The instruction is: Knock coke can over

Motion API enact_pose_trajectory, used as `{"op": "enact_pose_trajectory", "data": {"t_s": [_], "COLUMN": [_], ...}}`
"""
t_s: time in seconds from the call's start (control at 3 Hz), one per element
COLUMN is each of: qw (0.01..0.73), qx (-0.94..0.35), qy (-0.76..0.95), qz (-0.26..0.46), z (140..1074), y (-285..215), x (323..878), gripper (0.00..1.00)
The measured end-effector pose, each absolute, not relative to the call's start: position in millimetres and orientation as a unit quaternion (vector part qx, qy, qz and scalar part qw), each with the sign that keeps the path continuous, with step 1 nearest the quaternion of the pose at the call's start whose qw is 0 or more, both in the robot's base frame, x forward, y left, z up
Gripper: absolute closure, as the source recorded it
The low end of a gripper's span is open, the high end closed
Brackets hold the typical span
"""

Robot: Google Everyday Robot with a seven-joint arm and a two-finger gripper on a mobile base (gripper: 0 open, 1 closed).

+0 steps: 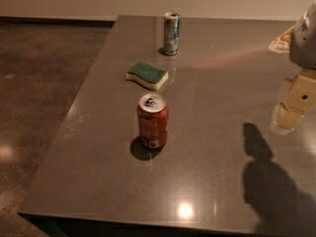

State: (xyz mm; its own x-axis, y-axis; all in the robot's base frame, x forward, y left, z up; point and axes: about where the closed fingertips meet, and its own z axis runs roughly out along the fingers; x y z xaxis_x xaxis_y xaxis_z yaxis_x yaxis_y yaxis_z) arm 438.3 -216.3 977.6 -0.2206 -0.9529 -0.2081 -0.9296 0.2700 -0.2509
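The coke can is a short red-orange can with a silver top and a small white label patch near its base. It stands upright on the grey table, left of the middle. My gripper hangs at the right edge of the view, well to the right of the can and raised above the table. It touches nothing. Its shadow falls on the table below it, at the front right.
A green and yellow sponge lies just behind the coke can. A taller silver-and-blue can stands upright near the far edge. The table's left and front edges drop to a dark floor.
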Motion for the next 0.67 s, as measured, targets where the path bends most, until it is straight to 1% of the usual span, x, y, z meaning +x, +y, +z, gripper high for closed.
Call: {"op": "enact_pose_trajectory", "data": {"t_s": [0.33, 0.67], "qw": [0.161, 0.177], "qx": [-0.603, -0.606], "qy": [0.780, 0.775], "qz": [-0.036, -0.011], "z": [977.6, 975.5], "y": [-216.3, -206.8], "x": [438.3, 438.0], "gripper": [0.00, 0.00]}}
